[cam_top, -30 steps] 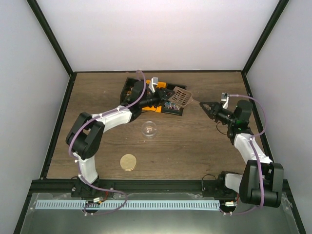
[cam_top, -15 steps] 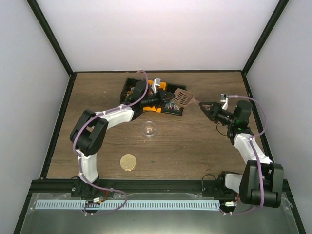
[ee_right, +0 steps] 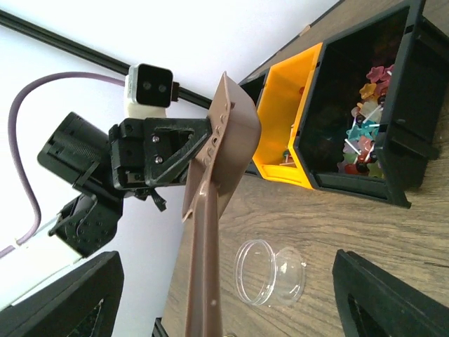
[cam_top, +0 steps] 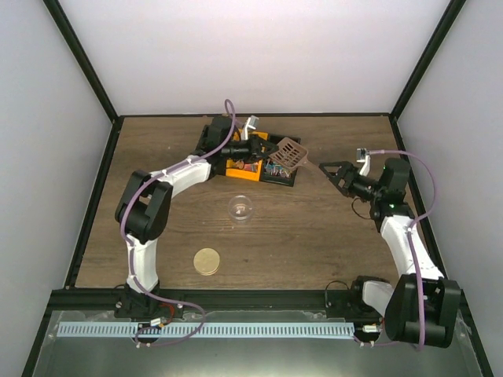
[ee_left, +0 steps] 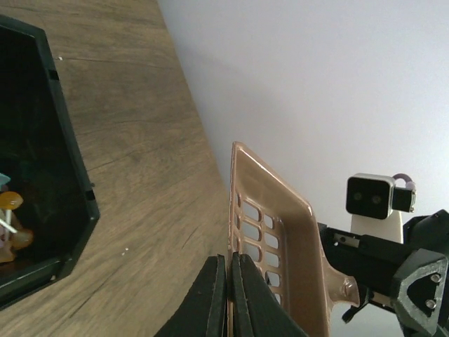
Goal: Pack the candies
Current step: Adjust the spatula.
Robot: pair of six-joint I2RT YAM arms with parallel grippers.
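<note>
The scoop [ee_right: 228,133] hangs in the air over the far middle of the worktop [cam_top: 314,228], carried by the left fingers [ee_left: 210,298]. They are pressed together on the thin side wall of its pan, a grip close to the working end that seems chosen so the left arm can steer the mouth down into a bin. The right fingers [ee_right: 63,298] stand spread wide on either side of the handle [ee_right: 202,281] without touching it, so that side bears none of the weight. I read this as a hand-over with the tool in the left arm's charge. The candies [ee_right: 365,137] lie heaped in the black bin [ee_right: 410,91] at the far centre, just below the pan, with an orange bin [ee_right: 287,91] against its left side. A clear round tub [ee_right: 270,270] sits open nearer on the worktop, probably the thing to be filled. A tan disc lid [cam_top: 207,261] lies nearer still, well apart from the tub. The scoop is thin, rigid tan plastic, with rows of slots through the pan and a flat tapering handle. The candies are tiny flower shapes on white sticks, in pink, teal, yellow and orange. Both bins are hard plastic with angled open fronts, and the worktop is matt wood grain.
</note>
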